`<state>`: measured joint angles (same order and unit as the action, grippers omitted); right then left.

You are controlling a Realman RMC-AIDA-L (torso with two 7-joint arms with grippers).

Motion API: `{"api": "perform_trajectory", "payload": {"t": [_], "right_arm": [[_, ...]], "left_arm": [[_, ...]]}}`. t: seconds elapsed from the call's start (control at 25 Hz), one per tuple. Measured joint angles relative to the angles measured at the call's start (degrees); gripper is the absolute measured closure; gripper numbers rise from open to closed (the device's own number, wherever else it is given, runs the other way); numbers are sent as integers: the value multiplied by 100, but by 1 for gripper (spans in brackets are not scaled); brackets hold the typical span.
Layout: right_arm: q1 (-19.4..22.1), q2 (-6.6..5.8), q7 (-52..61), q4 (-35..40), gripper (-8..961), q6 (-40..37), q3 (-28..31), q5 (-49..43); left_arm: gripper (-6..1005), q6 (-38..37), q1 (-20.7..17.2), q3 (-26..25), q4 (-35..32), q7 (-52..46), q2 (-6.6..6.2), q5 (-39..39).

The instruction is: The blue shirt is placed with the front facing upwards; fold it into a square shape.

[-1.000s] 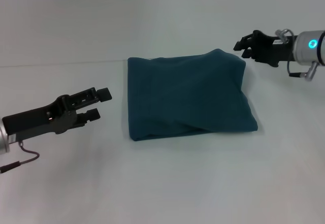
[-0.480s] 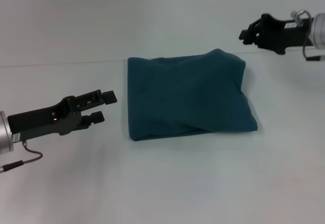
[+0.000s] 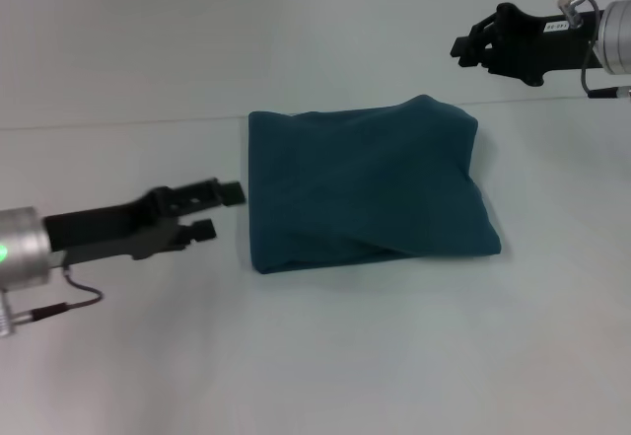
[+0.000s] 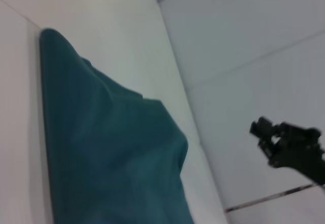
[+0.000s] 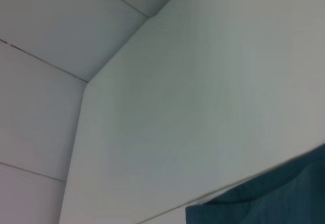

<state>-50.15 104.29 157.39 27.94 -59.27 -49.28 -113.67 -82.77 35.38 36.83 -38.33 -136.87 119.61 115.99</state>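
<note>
The left end effector is held low on the left, its arm reaching in from the left edge and pointing right. Its two black fingers are parted with nothing between them. The right end effector is raised at the upper right, pointing left; its fingers are nearly closed.

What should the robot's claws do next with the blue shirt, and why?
Probably move the left claw onto the shirt's left side to take hold of it. The blue shirt lies on the table but is not yet a neat square. Neither claw touches it: the left claw hovers open beside its left edge, and the right claw is raised beyond its far right corner.
</note>
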Motion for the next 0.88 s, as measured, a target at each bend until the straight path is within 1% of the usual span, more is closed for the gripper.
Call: {"api": "perform_trajectory", "payload": {"t": [0.08, 0.16, 0.24, 0.4, 0.48, 0.56, 0.6, 0.88], "right_arm": [[5, -8, -1, 12, 802, -31, 9, 1], [11, -20, -4, 12, 802, -44, 13, 3], [27, -26, -8, 12, 801, -44, 14, 3], [58, -44, -15, 12, 801, -47, 16, 4], [68, -51, -16, 12, 801, -49, 16, 4], [74, -56, -16, 12, 801, -53, 16, 4], [79, -68, -16, 12, 801, -80, 16, 3], [103, -86, -30, 10, 802, -111, 23, 3]], "left_arm": [[51, 398, 148, 488, 6, -131, 1, 87], [51, 720, 274, 787, 9, -182, 12, 186], [51, 1176, 418, 1131, 15, -149, 51, 258], [51, 2246, 606, 1948, 96, -105, 146, 283], [51, 2710, 674, 2290, 168, -106, 205, 284], [50, 3090, 746, 2505, 266, -106, 259, 288], [50, 3656, 925, 2838, 585, -149, 306, 292], [51, 3606, 945, 2822, 572, -237, 309, 279]]}}
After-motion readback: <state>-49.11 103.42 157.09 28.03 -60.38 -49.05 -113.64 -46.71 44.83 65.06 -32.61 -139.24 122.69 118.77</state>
